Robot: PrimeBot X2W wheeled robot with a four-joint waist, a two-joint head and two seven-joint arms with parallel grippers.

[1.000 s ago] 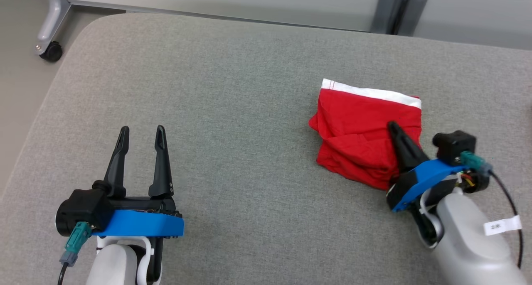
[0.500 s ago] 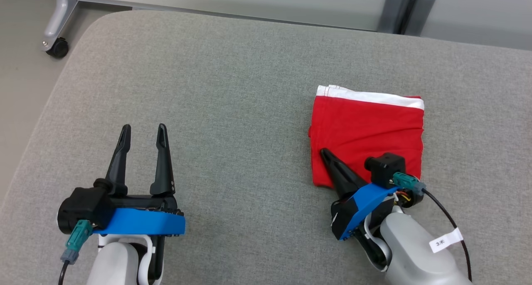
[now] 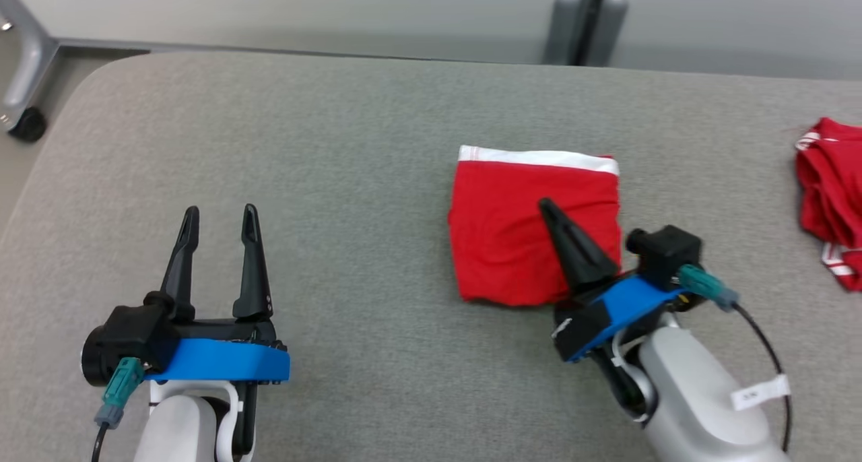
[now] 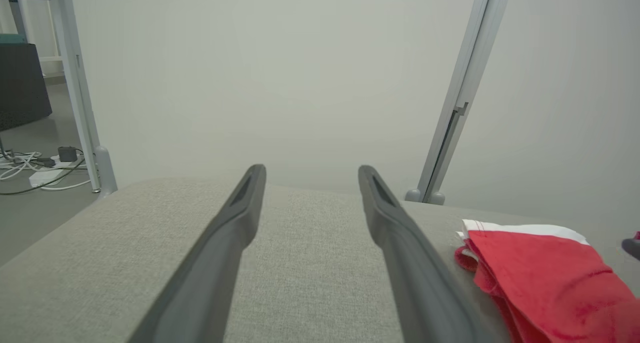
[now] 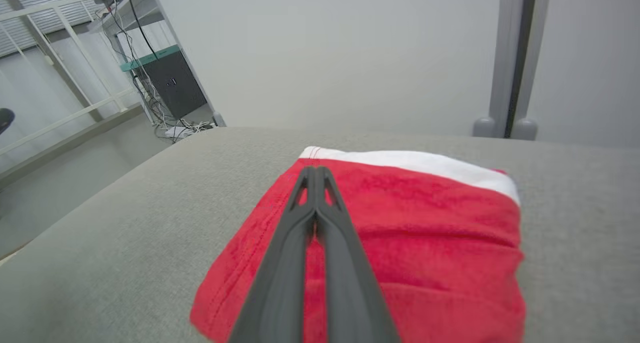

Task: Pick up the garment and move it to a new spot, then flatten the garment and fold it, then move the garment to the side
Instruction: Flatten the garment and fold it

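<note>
- The garment (image 3: 512, 246) lies folded right of centre on the surface (image 3: 337, 145), white waistband away from the robot.
- The right end effector (image 3: 544, 206), fingers pressed together, is held above the red cloth (likely moving clear of it; no cloth looks pinched).
- The left end effector (image 3: 220, 213) hangs with fingers apart over bare padding, well clear.
- A second garment (image 3: 825, 192) sits at the right edge, crowding that side.
</note>
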